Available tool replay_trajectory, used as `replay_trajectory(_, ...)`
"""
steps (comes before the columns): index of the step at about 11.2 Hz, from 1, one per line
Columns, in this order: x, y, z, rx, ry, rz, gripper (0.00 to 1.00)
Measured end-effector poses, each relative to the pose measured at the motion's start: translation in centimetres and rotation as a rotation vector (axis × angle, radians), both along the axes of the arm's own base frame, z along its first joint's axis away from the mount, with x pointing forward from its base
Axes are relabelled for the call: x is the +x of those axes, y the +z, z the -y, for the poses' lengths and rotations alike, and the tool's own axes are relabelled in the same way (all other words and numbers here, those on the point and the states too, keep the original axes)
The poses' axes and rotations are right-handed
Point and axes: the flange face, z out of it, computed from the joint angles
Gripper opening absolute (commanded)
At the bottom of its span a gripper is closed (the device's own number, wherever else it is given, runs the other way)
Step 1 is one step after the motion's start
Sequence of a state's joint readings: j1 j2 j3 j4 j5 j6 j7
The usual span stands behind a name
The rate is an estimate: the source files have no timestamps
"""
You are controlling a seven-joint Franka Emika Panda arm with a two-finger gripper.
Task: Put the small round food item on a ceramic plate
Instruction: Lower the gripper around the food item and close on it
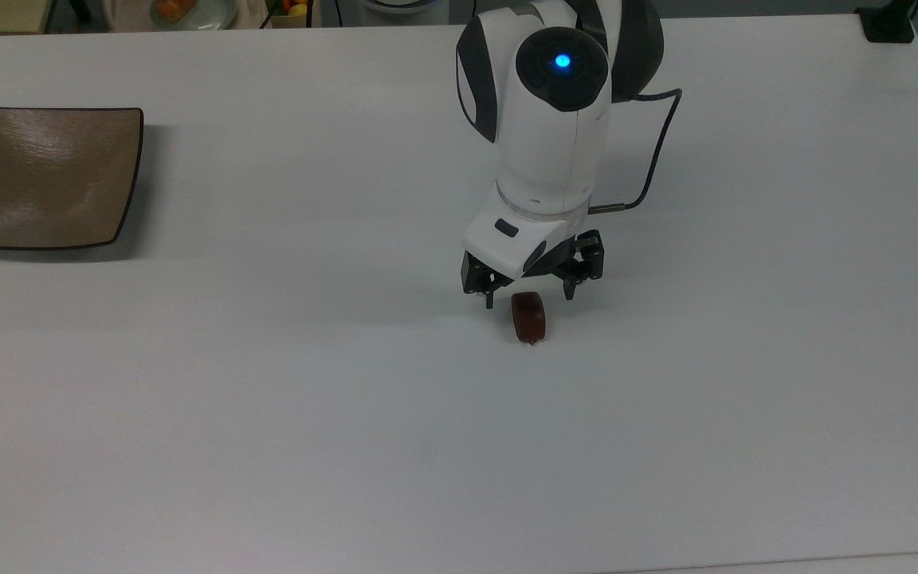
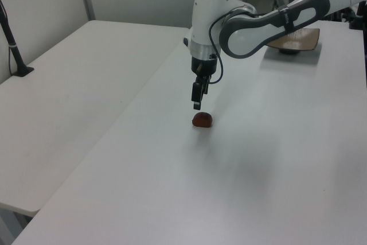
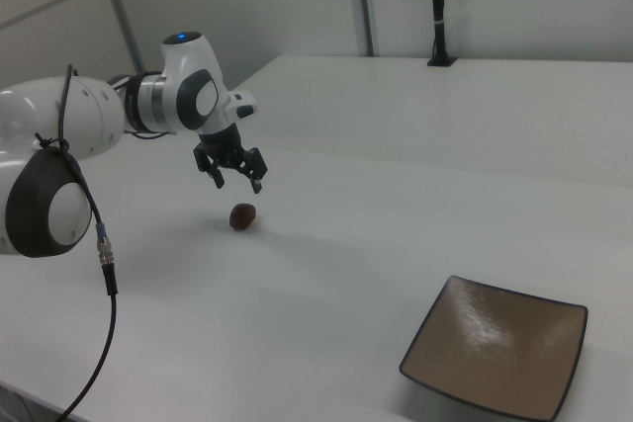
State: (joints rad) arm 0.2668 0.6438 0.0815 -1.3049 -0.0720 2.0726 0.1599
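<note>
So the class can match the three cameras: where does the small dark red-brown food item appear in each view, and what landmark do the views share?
Top view: food item slightly right of centre, just below the tool.
Left view: centre, under the tool.
Right view: left of centre.
Shared landmark: the square tan plate, on the top view's left.

The small round food item (image 1: 528,316) is a glossy dark red-brown. The ceramic plate (image 1: 46,177) is tan-brown with faint pale streaks and a thin dark rim. The gripper (image 1: 530,296) looks black under a white arm (image 1: 548,127) with dark grey joint panels. The table (image 1: 268,414) is plain white.
</note>
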Motion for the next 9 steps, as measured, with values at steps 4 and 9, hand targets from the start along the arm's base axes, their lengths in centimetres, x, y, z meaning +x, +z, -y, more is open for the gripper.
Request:
replay_trajectory(4, -0.1, -1.9, -0.1, 0.014, 0.004, 0.033, 0.87)
replay_trajectory(9, -0.9, -4.1, -0.3, 0.005, 0.011, 0.006, 0.79)
